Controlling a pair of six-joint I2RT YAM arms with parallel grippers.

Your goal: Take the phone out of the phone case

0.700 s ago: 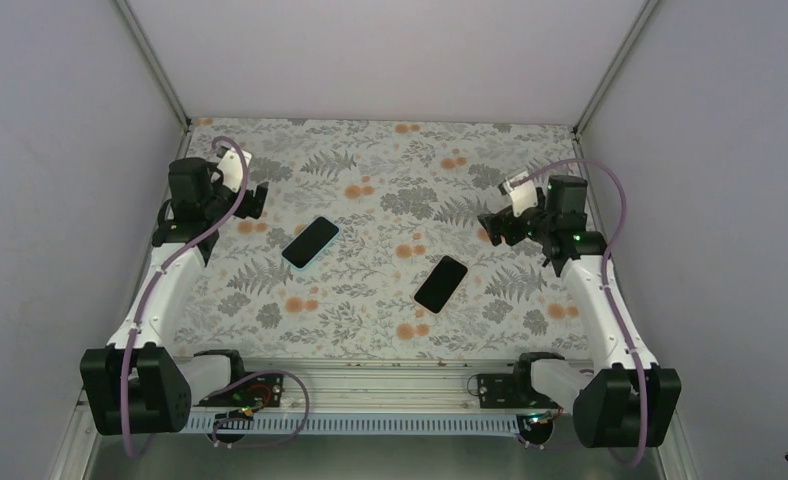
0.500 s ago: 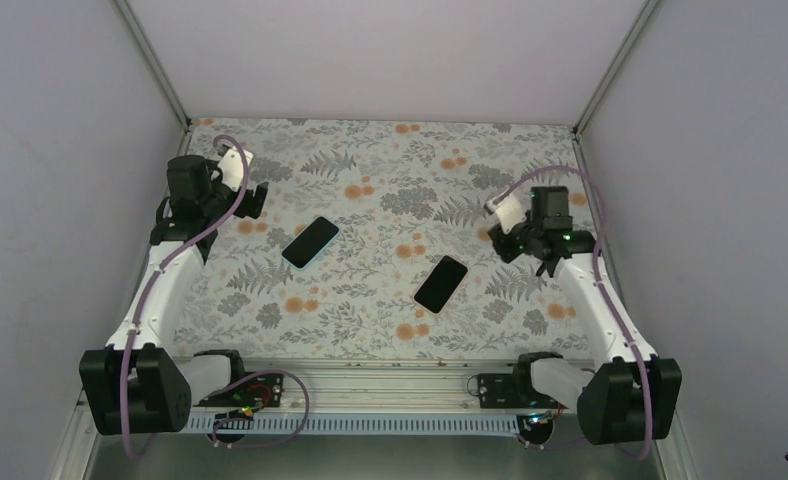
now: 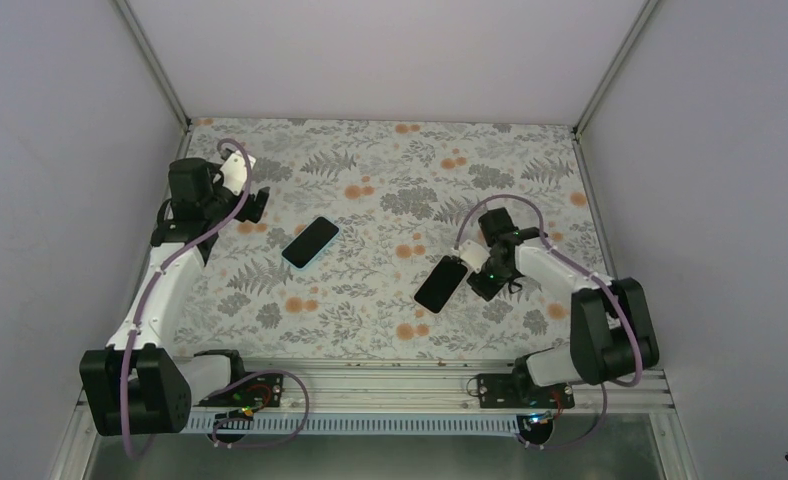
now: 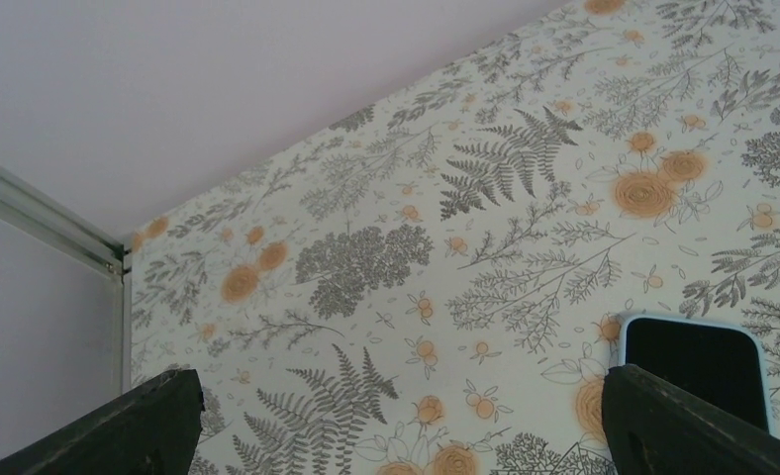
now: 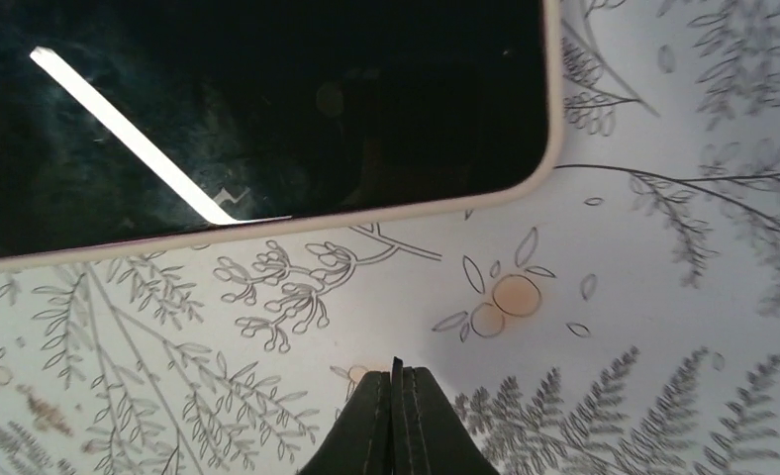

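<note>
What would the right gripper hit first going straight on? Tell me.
Either the nearer phone or the bare table beside it. The depth of the shut right gripper is unclear; it may meet the table first.

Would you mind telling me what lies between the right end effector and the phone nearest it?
Nothing but bare floral table; the right wrist view shows it between the shut right end effector and the phone.
</note>
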